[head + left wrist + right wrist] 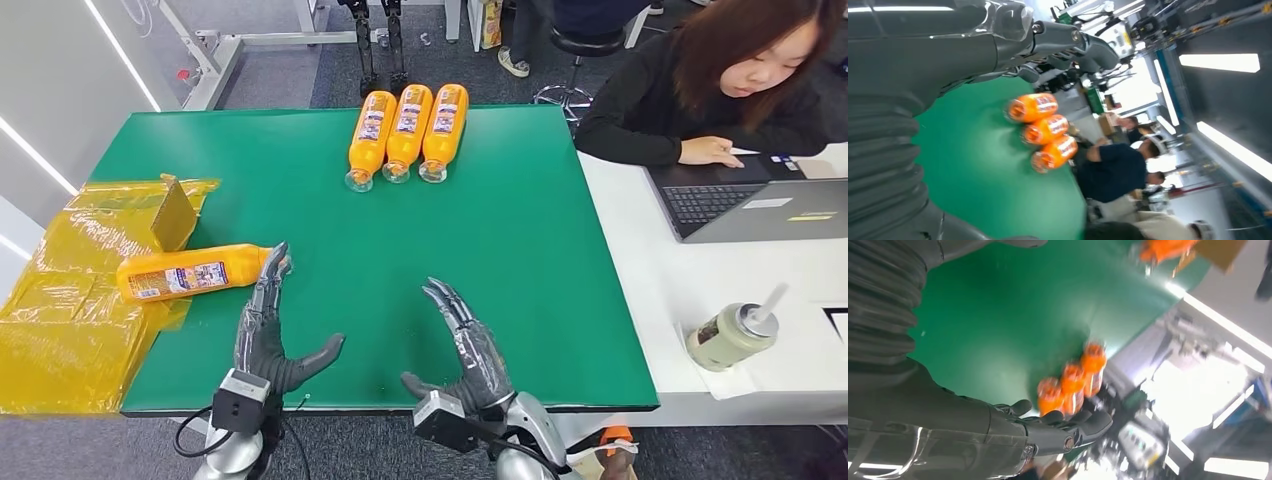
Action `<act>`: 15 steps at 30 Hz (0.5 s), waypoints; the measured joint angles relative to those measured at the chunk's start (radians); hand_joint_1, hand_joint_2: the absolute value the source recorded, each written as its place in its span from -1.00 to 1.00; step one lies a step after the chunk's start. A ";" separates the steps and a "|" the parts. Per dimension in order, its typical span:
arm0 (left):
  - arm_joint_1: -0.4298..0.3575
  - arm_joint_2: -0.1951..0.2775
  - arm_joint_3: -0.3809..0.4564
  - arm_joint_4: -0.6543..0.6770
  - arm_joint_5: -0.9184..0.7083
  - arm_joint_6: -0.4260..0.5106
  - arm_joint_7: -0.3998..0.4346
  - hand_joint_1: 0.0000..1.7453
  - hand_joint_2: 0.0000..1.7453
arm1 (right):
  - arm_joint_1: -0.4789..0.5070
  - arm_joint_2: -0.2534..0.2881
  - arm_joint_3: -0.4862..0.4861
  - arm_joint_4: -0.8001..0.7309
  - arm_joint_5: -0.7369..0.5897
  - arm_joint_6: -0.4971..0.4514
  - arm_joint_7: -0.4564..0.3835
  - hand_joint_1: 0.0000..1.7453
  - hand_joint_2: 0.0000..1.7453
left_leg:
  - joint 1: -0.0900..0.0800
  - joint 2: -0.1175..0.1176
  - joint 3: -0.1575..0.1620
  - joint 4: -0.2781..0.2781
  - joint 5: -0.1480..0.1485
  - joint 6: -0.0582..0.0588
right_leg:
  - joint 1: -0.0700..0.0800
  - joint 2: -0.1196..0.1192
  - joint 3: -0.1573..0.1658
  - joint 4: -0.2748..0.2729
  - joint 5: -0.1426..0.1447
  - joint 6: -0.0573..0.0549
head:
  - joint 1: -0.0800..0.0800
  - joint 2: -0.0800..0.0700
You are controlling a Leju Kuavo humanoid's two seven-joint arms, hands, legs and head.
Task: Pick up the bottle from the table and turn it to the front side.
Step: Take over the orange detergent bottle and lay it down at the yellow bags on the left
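An orange bottle (192,272) lies on its side at the left edge of the green table (330,210), partly on yellow plastic, its cap end toward the table's middle. My left hand (268,335) is open, fingers stretched out, fingertips right beside that cap end. My right hand (466,345) is open over the near middle of the table, holding nothing. Three more orange bottles (408,130) lie side by side at the far edge; they also appear in the left wrist view (1043,131) and the right wrist view (1071,385).
Yellow plastic wrap (70,300) with a small cardboard piece (175,213) covers the table's left end. A person (720,85) works at a laptop (755,205) on the white desk to the right, where a lidded cup with a straw (733,335) stands.
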 joint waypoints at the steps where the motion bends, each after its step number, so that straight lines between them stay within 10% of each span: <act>1: 0.010 -0.009 -0.009 -0.017 0.017 -0.002 -0.002 -1.00 1.00 | 0.018 -0.001 -0.019 -0.014 -0.001 -0.028 -0.010 -1.00 1.00 | 0.000 -0.001 0.000 0.000 0.000 0.000 | 0.000 -0.001 0.000 0.000 0.000 0.000 | 0.000 0.000; 15: 0.073 -0.051 -0.043 -0.137 0.124 0.012 -0.004 -1.00 1.00 | 0.235 -0.002 -0.184 -0.254 -0.132 -0.142 -0.180 -1.00 1.00 | 0.000 -0.001 -0.001 0.000 -0.002 0.001 | 0.000 -0.002 0.000 0.000 -0.002 0.001 | 0.000 0.000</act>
